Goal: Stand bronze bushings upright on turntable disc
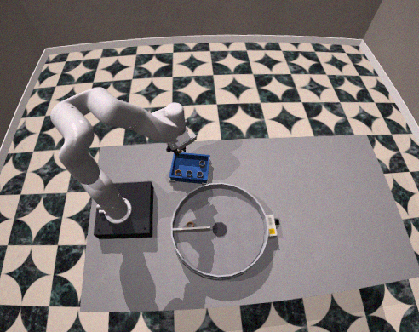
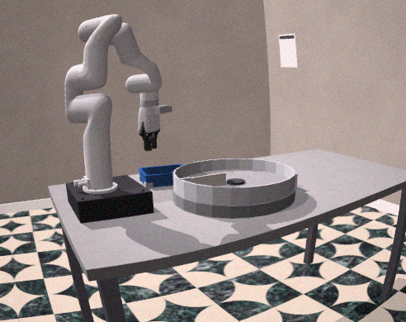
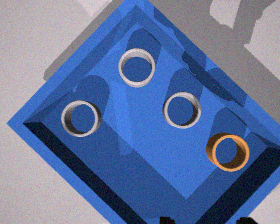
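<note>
My gripper (image 1: pixel 177 151) (image 2: pixel 150 146) is shut on a bronze bushing, of which only a bit of orange shows between the fingers. It hangs above the blue crate (image 2: pixel 159 179) (image 3: pixel 56 81), near its back left corner in the top view. In the crate another bronze bushing (image 1: pixel 175 173) (image 3: pixel 211 150) stands upright, with three steel bushings (image 3: pixel 121 67) beside it. On the turntable's disc (image 1: pixel 239 213) (image 2: pixel 257 179) one bronze bushing (image 1: pixel 190 222) sits close beside the divider; it looks upright. The dark hub (image 1: pixel 219 229) (image 2: pixel 236 182) is at the disc's middle.
A high round wall (image 1: pixel 266 238) (image 2: pixel 236 196) rings the disc. A thin upright divider (image 1: pixel 198 228) (image 2: pixel 211 178) runs from that wall nearly to the hub. A small white box (image 1: pixel 271 221) is fixed to the wall's right side. The crate stands close behind the ring.
</note>
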`<state>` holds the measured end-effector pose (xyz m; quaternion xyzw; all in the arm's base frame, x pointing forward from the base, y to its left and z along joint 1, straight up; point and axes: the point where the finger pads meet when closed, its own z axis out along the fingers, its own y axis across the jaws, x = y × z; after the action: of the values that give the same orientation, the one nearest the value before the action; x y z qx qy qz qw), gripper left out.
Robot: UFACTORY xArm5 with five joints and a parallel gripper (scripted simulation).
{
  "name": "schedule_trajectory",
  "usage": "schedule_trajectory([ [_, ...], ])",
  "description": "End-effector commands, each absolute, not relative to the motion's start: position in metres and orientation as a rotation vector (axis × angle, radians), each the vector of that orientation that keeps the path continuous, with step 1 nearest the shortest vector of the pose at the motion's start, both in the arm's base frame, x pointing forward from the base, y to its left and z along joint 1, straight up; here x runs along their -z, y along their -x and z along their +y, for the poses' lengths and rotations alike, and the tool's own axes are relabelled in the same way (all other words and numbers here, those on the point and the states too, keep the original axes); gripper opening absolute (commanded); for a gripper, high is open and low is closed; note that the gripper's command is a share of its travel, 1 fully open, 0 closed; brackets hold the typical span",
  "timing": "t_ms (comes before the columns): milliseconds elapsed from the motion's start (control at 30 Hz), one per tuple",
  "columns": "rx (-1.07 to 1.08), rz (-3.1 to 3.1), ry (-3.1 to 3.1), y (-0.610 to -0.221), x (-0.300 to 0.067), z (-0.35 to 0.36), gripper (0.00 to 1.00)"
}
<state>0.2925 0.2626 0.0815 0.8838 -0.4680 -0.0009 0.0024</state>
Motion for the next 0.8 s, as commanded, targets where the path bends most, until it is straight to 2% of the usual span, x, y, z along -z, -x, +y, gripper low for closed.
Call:
schedule_trajectory([
  [0, 0.001, -1.47, -2.775, -0.296, -0.083, 0.257, 0.0],
  [233, 0.001, -1.47, -2.775, -0.307, -0.083, 0.224, 0.0],
  [767, 0.002, -1.47, -2.775, -0.357, -0.082, 0.081, 0.0],
])
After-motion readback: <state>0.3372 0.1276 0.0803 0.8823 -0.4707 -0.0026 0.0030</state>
